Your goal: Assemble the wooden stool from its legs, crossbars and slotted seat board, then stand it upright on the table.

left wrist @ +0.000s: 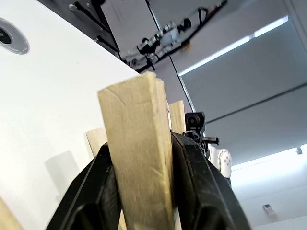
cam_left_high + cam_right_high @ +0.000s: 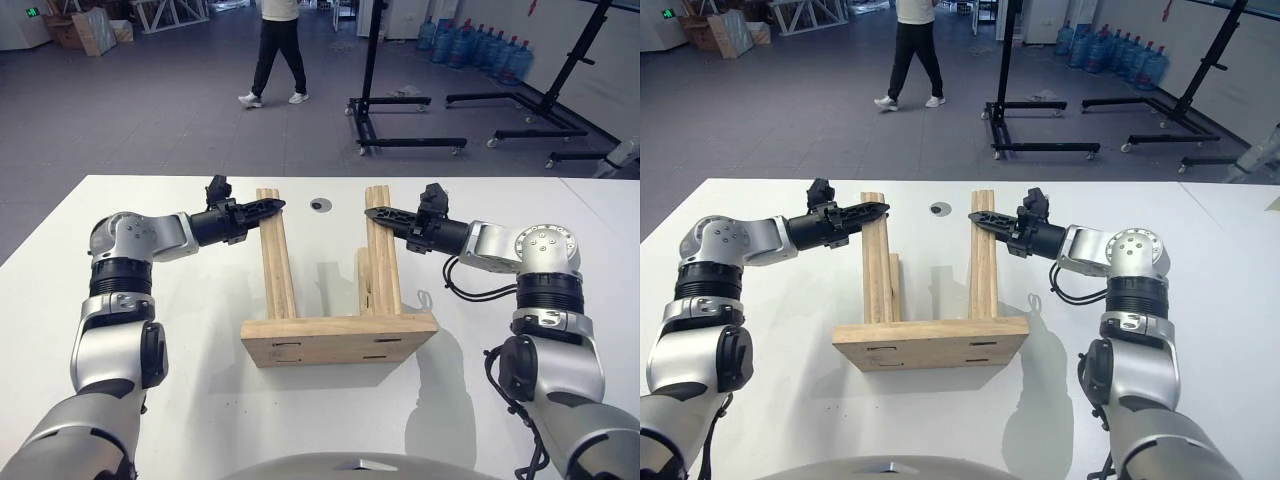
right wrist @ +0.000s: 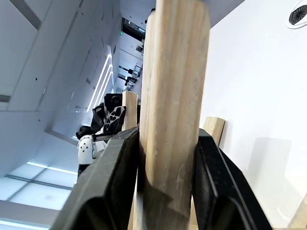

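- Stool [image 2: 335, 300]: largely put together. Two legs, left leg [image 2: 278, 265] and right leg [image 2: 383, 265], are joined to the slotted seat board [image 2: 340, 342].
- Position: on the white counter [image 2: 210, 400], in front of the robot. It looks to be lying on its side, with the seat board on edge at the near end and the legs running away toward a round port [image 2: 320, 204] in the counter. Not upright.
- A shorter wooden piece [image 2: 364, 282] sits lower, beside the right leg. Cannot tell whether it is a leg or a crossbar.
- Left claw [image 2: 272, 207]: pinching the far end of the left leg. In the wrist view its black fingers [image 1: 192, 177] press both faces of the wood.
- Right claw [image 2: 380, 214]: clamped likewise on the far end of the right leg, fingers [image 3: 117, 177] tight to the wood.
- Left to do, by my reading: confirm the crossbars are seated, then tip the stool onto its feet.
- Containers: none. Nearest are four slots [image 2: 285, 349] on the seat board's near face. Whether they are filled is too small to tell.
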`<state>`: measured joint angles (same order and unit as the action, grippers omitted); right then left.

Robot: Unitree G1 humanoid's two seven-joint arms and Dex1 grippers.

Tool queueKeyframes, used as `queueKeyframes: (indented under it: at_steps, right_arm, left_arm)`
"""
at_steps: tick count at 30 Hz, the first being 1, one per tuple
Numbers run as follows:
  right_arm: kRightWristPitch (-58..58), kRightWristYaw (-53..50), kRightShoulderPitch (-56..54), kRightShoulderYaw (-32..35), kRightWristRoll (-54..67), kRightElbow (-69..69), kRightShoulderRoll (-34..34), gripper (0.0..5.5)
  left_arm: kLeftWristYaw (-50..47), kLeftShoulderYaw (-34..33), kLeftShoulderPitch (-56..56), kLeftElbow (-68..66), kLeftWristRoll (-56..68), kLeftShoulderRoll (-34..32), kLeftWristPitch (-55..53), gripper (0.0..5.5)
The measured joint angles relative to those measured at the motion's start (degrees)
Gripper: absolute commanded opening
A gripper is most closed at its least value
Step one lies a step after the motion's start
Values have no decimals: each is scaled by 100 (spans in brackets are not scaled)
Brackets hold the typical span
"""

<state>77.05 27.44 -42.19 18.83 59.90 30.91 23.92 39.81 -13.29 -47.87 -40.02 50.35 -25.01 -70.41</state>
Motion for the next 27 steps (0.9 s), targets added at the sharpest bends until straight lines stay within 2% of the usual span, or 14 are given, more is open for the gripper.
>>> queueKeyframes:
  at_steps: [1, 2, 3, 10, 14, 18, 20, 22, 24, 27]
  right_arm:
    - [-125, 2, 18, 5, -64, 35, -53, 140]
    - [-223, 8, 50, 7, -87, 37, -92, 140]
    - [-294, 14, 84, 6, -91, 18, -134, 177]
    - [-307, -7, 225, 91, -258, -206, -182, 314]
    - [-206, -93, -9, 330, -347, 127, 9, 386]
    - [-551, -92, -827, 681, -553, 867, 450, 461]
    - [-843, -7, -1170, 705, -725, 1323, 448, 508]
    - [-1355, 51, -1441, 703, -1038, 1826, 451, 539]
    - [-2015, 135, -1647, 711, -1304, 2219, 577, 540]
    - [-3308, 417, -1732, 630, -2071, 2778, 1433, 540]
  left_arm:
    - [0, 0, -67, -223, -61, 70, 204, 162]
    - [0, 1, -121, -360, -127, 115, 336, 175]
    - [-46, 13, -157, -430, -252, 165, 481, 195]
    - [-159, -77, -245, -589, -418, 309, 584, 317]
    - [-342, -489, -265, -700, -372, 304, 464, 381]
    - [-675, -1058, -584, -1008, -388, 105, 570, 445]
    - [-729, -1257, -851, -1102, -377, 96, 756, 488]
    - [-847, -1405, -1127, -1354, -451, 91, 1243, 519]
    - [-1158, -1583, -1413, -1819, -619, 23, 2108, 538]
    - [-1518, -1575, -1535, -2488, -1358, -726, 3877, 538]
